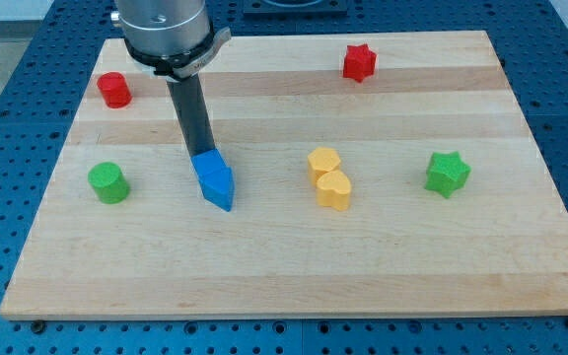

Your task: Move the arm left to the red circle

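While my tip (201, 154) touches blue block (214, 178), red circle (114, 89) stands upright.

The board (264, 266) was pale striped wood. On it sat a red cylinder (114, 89), red star (359, 62), green cylinder (107, 182), green star (447, 174), two blue blocks (213, 177), a yellow hexagon (322, 161) and a yellow heart (334, 190).

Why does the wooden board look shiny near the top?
Camera view: soft overhead light leaves a pale sheen on the wooden board; small shadows hug the blue block by my tip and the red cylinder block; everything looks sharp.
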You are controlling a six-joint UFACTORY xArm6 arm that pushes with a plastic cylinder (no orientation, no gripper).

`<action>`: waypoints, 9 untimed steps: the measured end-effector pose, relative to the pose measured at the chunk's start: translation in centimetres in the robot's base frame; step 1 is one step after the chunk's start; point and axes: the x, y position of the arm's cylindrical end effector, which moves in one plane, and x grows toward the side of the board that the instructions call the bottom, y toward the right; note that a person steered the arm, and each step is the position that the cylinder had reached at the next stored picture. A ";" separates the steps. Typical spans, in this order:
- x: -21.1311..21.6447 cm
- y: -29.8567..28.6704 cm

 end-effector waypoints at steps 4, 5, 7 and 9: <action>-18.1 -3.7; -21.5 -7.1; -20.5 -16.0; -18.8 -18.7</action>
